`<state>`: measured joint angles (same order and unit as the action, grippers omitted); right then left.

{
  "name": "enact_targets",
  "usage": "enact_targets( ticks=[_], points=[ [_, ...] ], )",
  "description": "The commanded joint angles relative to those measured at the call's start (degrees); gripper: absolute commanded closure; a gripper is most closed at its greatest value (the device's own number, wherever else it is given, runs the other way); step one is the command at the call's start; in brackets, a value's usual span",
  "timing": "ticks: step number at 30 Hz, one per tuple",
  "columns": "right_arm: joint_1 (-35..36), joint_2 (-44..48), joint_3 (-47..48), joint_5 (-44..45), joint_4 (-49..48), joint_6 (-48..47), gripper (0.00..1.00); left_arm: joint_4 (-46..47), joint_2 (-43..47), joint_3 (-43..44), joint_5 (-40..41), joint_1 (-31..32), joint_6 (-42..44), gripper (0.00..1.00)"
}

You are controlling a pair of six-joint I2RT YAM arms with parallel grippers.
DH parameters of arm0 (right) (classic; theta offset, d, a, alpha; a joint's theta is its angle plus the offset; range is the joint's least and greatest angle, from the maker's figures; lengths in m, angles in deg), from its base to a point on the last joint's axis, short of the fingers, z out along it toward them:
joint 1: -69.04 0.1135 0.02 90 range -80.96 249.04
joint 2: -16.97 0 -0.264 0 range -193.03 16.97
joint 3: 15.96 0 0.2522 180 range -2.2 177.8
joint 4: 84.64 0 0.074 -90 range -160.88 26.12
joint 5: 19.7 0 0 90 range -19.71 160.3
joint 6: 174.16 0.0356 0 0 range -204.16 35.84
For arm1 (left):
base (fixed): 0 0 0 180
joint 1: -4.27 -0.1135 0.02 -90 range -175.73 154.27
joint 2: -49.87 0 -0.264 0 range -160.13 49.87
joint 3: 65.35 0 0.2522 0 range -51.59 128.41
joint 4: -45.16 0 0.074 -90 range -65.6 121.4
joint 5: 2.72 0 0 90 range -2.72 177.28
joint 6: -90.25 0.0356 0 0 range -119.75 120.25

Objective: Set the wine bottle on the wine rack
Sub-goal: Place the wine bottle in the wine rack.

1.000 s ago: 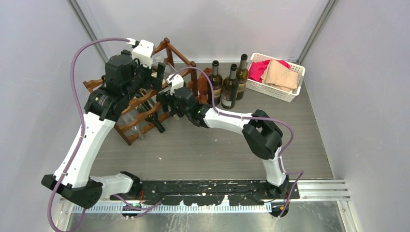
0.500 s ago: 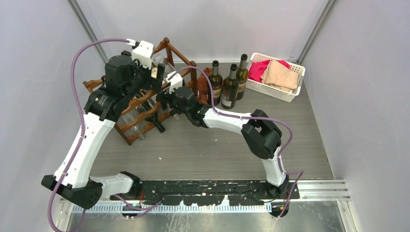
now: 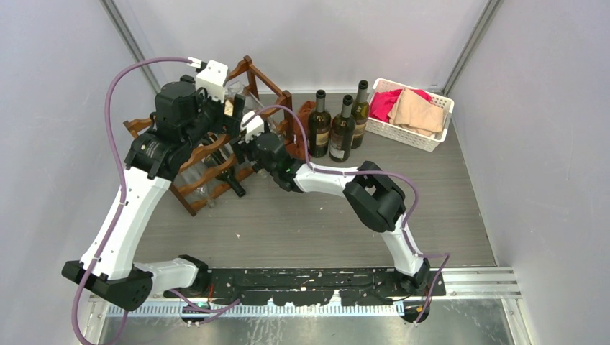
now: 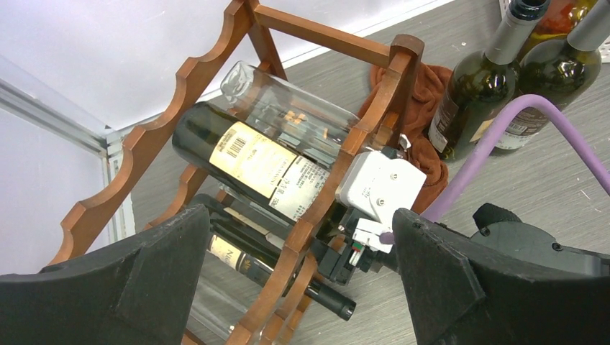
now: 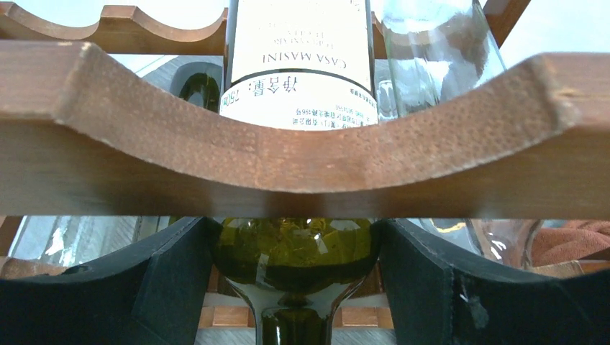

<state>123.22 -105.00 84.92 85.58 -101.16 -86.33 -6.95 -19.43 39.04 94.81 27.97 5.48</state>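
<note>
The wine bottle [image 4: 252,162] [image 5: 298,50], dark green with a cream label, lies in the tier below the top rails of the reddish-brown wine rack [image 3: 188,183] [image 4: 316,215], beneath a scalloped rail [image 5: 288,158]. My right gripper [image 5: 295,241] [image 3: 244,142] sits just under that rail, its black fingers [image 5: 165,280] pressed on both sides of the bottle's shoulder. Above the rack hovers my left gripper [image 4: 298,215] [image 3: 229,113], wide open, with nothing between its fingers.
A clear glass bottle [image 4: 288,108] lies beside the wine bottle, and a dark bottle [image 4: 288,277] lies in a lower tier. Three upright bottles [image 3: 342,129] stand right of the rack, by a brown cloth [image 4: 424,136]. A white basket [image 3: 403,134] of cloths is at back right.
My right arm has pushed left toward the rack, carrying the wine bottle further in beneath the top rail. The left arm has stayed in place.
</note>
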Motion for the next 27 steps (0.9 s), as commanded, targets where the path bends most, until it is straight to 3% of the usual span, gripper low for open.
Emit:
enact_targets(
  ticks=[1,10,27],
  points=[
    [0.33,1.31,5.96,1.48,-12.08,-1.35,0.97,2.4,0.48,1.04,-0.59,-0.65,1.14,0.04],
    [0.25,-0.69,8.23,2.59,-12.32,-1.86,0.88,2.39,0.39,1.3,-0.93,-0.94,1.53,0.04],
    [0.04,-1.95,8.54,2.2,-14.3,-1.3,0.49,2.29,1.51,1.13,-0.85,-1.03,1.6,0.04]
  ],
)
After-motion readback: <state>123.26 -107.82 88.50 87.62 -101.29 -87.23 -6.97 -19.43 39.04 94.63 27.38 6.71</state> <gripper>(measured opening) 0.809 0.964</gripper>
